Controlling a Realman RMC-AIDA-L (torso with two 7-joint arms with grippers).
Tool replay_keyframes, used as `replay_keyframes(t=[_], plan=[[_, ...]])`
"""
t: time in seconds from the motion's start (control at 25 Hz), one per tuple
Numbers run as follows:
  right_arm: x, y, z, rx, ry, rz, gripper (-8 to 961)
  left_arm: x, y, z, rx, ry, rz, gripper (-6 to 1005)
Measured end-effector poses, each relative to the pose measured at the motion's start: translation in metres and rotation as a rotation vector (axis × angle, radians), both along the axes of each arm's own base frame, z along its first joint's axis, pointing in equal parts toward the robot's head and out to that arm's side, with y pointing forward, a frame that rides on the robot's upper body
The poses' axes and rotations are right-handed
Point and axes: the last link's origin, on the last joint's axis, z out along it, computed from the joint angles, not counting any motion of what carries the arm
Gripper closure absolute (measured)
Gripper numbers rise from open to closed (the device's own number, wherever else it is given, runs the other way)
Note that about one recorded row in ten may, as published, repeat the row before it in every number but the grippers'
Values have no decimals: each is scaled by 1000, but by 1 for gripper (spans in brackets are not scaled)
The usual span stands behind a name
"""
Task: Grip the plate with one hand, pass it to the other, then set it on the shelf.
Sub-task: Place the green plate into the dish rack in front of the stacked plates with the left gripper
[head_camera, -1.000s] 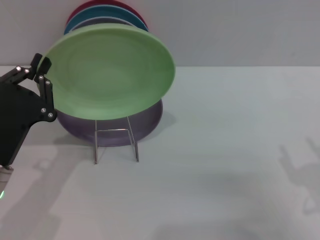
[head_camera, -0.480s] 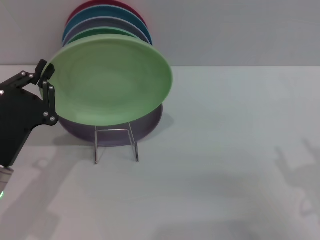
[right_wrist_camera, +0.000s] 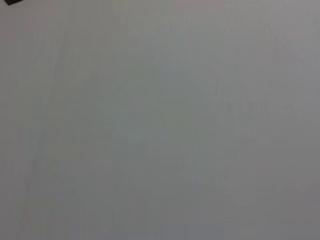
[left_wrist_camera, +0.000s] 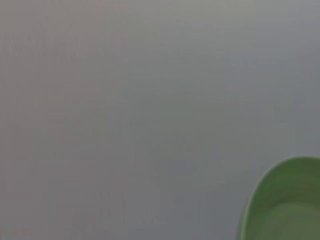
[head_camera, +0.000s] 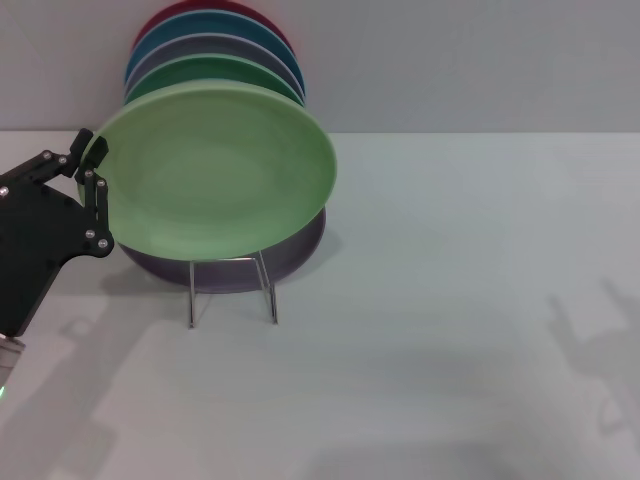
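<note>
Left gripper [head_camera: 88, 165] sits at the left edge of the head view, fingers clamped on the left rim of the light mint-green plate [head_camera: 215, 168]. Plate is tilted, face toward the camera, at the near end of the row of plates in the wire rack [head_camera: 232, 290]. Its lower edge sits over the lavender plate [head_camera: 300, 243] right behind it; can't tell whether it already bears on the rack wires.

Farther back in the row: darker green plate [head_camera: 215, 72], then a grey-purple plate [head_camera: 190, 47], a blue plate [head_camera: 215, 25] and a red plate [head_camera: 190, 9] at the far end near the wall. Rack's small front loop stands on the white table [head_camera: 450, 300], near side of the stack.

Left wrist view catches only an arc of the mint plate [left_wrist_camera: 285, 200] against blank grey. Right gripper isn't in any view; right wrist view shows just plain surface.
</note>
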Motion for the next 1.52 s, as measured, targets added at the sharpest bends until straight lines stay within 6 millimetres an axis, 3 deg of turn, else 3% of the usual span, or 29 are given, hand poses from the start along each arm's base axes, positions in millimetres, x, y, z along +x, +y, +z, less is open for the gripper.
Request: replay_keyframes(t=[1.52], plan=[[-2, -3, -1, -12, -2, 28, 237, -13, 2, -19, -79, 113, 69, 856]])
